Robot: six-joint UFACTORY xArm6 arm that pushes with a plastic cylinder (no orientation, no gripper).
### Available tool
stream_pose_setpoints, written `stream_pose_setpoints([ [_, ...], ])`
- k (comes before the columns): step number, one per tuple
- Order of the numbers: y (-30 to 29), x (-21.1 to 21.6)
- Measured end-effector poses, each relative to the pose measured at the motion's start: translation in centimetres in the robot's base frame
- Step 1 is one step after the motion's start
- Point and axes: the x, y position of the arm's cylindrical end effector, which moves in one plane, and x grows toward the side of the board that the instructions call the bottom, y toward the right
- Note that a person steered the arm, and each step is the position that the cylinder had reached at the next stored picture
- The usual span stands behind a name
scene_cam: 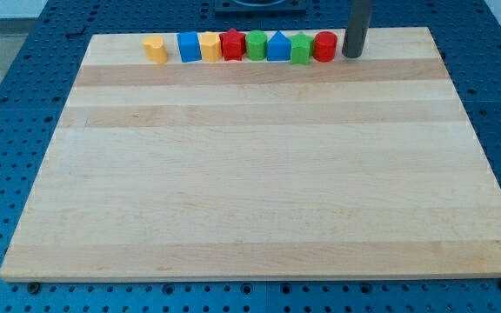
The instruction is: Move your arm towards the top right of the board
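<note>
My tip [351,55] rests on the wooden board [259,174] near its top edge, right of centre. It stands just to the right of a red cylinder [324,46], the last block in a row along the top edge. From the view's left the row runs: yellow block [155,49] set apart, blue block [189,47], yellow block [210,46], red star [232,44], green cylinder [257,45], blue pointed block [278,46], green block [301,49], then the red cylinder. A small gap separates my tip from the red cylinder.
The board lies on a blue perforated table [7,104]. A dark object [259,7] sits beyond the board's top edge. The board's top right corner [427,30] lies to the right of my tip.
</note>
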Motion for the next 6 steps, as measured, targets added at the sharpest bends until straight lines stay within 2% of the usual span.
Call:
stream_pose_setpoints([
  [2, 1.4, 0.0],
  [3, 5.5, -0.3],
  [4, 6.6, -1.0],
  [6, 5.0, -4.7],
])
